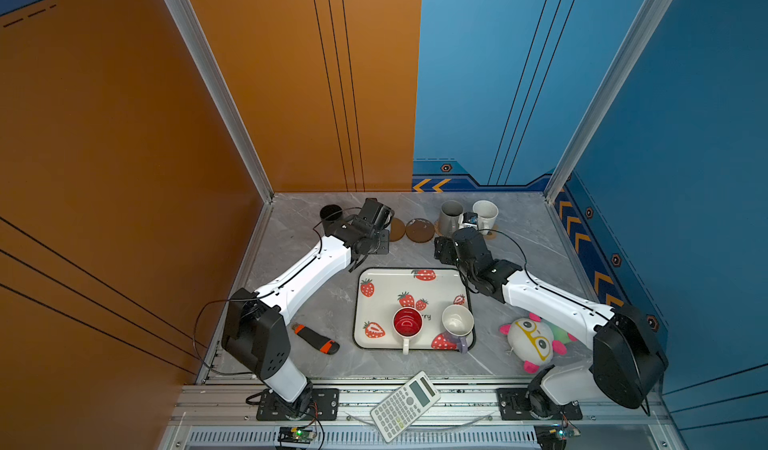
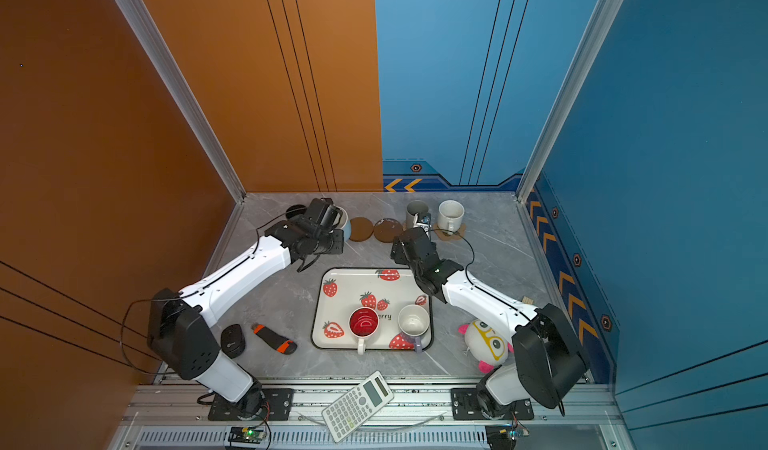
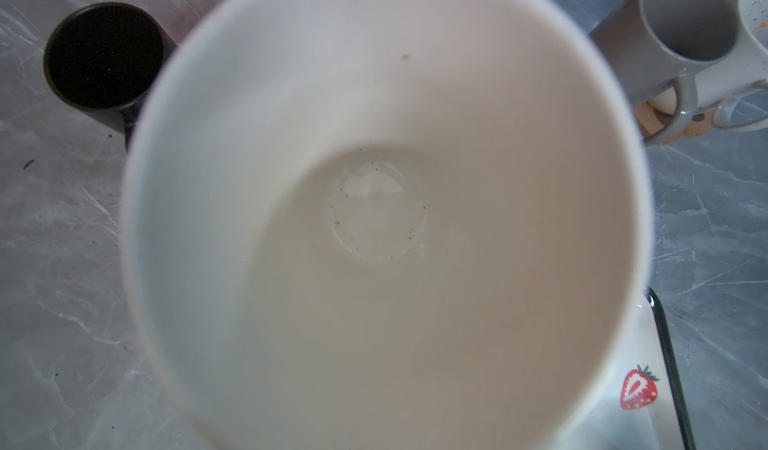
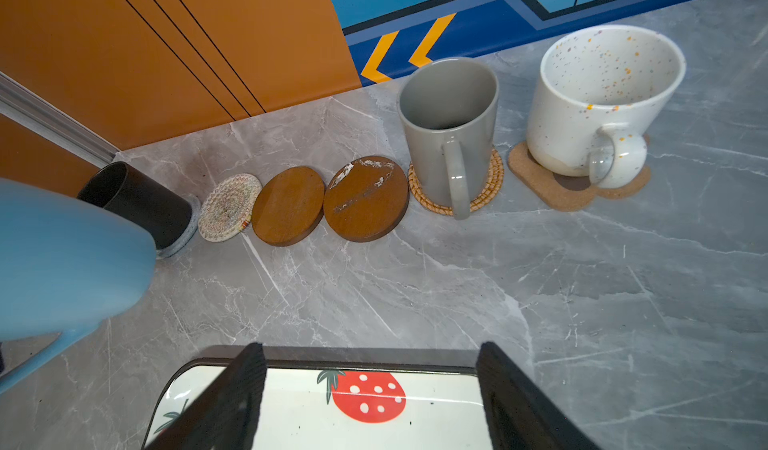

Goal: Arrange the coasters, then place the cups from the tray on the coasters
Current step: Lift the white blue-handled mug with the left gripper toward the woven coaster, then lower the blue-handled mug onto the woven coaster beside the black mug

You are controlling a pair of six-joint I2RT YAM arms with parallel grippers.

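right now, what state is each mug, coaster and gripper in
black mug: upright on grey coaster
light blue mug: held by left gripper, on no coaster
grey mug: upright on tan woven coaster
speckled mug: upright on paw coaster
red-inside mug: upright on tray
lavender mug: upright on tray
white woven coaster: bare
plain brown disc: bare
scuffed brown disc: bare
left gripper: shut on the mug
right gripper: open, empty
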